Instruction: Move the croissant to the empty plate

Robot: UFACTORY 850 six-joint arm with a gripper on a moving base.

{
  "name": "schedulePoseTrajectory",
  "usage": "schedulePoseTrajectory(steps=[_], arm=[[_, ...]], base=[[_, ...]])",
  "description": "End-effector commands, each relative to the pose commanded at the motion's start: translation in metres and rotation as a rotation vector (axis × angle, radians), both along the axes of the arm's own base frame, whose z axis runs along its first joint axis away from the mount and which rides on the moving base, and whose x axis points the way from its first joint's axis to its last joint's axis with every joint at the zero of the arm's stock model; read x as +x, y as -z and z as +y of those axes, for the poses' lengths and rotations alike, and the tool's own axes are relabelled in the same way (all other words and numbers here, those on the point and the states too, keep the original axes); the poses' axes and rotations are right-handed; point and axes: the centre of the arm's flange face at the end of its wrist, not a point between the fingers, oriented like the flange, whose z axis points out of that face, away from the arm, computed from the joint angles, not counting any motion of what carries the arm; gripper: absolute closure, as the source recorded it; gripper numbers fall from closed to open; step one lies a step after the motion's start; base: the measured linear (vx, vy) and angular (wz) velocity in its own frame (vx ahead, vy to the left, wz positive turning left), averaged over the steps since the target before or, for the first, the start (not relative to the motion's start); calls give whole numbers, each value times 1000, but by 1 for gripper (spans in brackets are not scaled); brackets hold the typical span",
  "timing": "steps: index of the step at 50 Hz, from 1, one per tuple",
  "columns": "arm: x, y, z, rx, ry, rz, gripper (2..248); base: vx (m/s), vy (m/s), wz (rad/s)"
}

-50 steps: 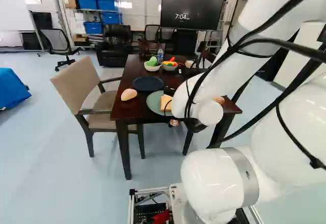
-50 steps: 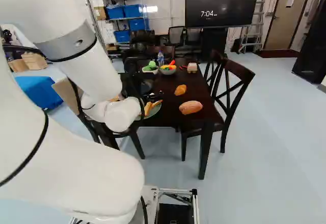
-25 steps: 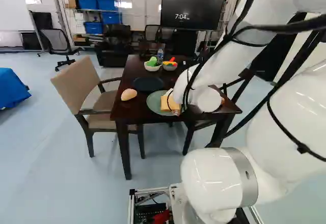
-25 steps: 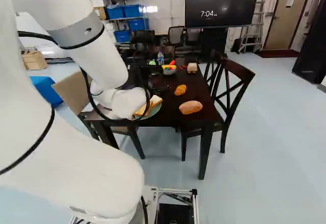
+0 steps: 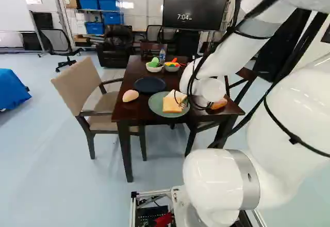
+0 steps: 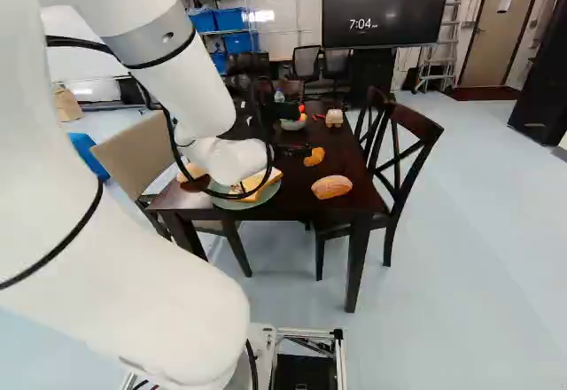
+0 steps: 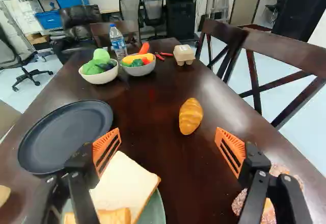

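Table: dark wood; the cross-backed chairs stand along its right edge.
Gripper: released, fingers wide apart above the table's near part, one over the bread slice.
Dark plate: by the left edge, beyond the green plate.
Green plate: at the near edge, carrying the bread slice.
Loaf: by the near right corner.
Croissant: on the tabletop towards the right edge, ahead of the gap between the fingers, touching neither.
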Motion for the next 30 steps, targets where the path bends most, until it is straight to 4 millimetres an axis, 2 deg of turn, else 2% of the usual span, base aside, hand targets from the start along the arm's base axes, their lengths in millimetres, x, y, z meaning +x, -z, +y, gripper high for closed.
schedulePoseTrajectory(steps=[30], arm=[[37,-19,-36,33,67,90,3]], base=[[0,0,0]])
